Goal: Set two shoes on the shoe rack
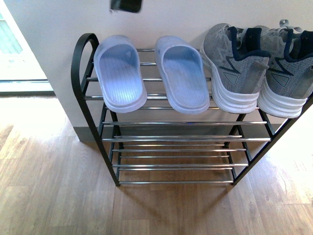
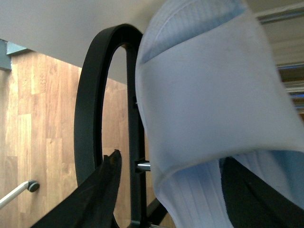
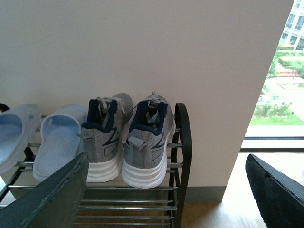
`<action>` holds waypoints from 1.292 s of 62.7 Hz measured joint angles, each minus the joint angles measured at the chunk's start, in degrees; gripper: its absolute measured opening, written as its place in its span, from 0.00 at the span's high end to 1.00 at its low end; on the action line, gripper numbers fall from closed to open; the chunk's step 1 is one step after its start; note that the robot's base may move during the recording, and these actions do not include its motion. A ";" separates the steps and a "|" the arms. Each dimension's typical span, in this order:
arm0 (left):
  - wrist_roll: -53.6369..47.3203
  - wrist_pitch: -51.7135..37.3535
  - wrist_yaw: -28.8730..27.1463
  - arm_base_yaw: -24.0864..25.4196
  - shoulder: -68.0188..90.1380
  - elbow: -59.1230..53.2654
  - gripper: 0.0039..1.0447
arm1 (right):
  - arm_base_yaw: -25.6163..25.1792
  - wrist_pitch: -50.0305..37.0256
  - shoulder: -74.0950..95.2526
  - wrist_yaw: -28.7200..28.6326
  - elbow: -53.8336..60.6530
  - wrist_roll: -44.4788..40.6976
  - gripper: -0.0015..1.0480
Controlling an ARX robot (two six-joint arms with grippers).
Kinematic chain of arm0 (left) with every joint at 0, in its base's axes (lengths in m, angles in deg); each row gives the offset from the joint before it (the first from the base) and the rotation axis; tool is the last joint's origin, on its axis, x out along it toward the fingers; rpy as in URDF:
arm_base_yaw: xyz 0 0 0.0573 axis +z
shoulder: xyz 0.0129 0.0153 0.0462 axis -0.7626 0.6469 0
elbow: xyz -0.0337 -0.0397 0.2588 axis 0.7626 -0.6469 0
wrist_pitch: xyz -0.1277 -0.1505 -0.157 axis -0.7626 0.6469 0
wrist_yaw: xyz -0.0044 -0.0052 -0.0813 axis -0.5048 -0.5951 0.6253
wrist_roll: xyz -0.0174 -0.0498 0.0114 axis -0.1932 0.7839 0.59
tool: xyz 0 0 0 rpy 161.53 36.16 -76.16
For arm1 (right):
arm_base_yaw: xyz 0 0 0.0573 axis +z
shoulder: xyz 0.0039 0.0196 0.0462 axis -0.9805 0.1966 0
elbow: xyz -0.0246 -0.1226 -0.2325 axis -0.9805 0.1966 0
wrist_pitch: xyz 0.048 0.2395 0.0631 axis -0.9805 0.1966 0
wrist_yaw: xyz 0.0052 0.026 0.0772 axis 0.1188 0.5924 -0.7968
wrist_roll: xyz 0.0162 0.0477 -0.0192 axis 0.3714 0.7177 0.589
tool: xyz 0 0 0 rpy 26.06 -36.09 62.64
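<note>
We are looking at four shoes sitting on the top shelf of the shoe rack (image 1: 84,63): from the left, two pale blue slides (image 1: 120,72) (image 1: 182,73), which we judge light, bendy and easiest pinched at the strap, then two grey sneakers (image 1: 234,66) (image 1: 288,68), heavier and best taken by the heel collar. Our left gripper (image 2: 168,190) is moving wide and empty near the leftmost slide, our right gripper (image 3: 166,194) is hanging wide and empty facing the sneakers, and the lower shelves are holding nothing.
</note>
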 joint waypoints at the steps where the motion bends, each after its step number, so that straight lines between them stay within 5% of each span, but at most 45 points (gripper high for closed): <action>1: -1.11 -6.36 1.92 0.42 -2.40 -3.82 0.15 | 0.00 0.00 0.02 0.00 -0.02 0.02 0.09; 11: -9.05 -50.69 11.17 4.28 -20.76 -33.20 0.41 | 0.00 0.00 0.00 0.00 0.00 0.02 0.09; 18: -10.54 -63.39 13.79 7.80 -29.20 -45.33 0.58 | 0.00 0.00 0.02 0.00 0.00 0.02 0.09; 32: -11.37 -66.40 20.90 14.36 -39.32 -62.42 0.99 | 0.00 0.00 0.00 0.00 0.00 0.02 0.09; 81: -11.69 -57.44 34.47 28.72 -67.41 -80.98 0.99 | 0.00 0.00 0.00 0.00 0.00 0.02 0.09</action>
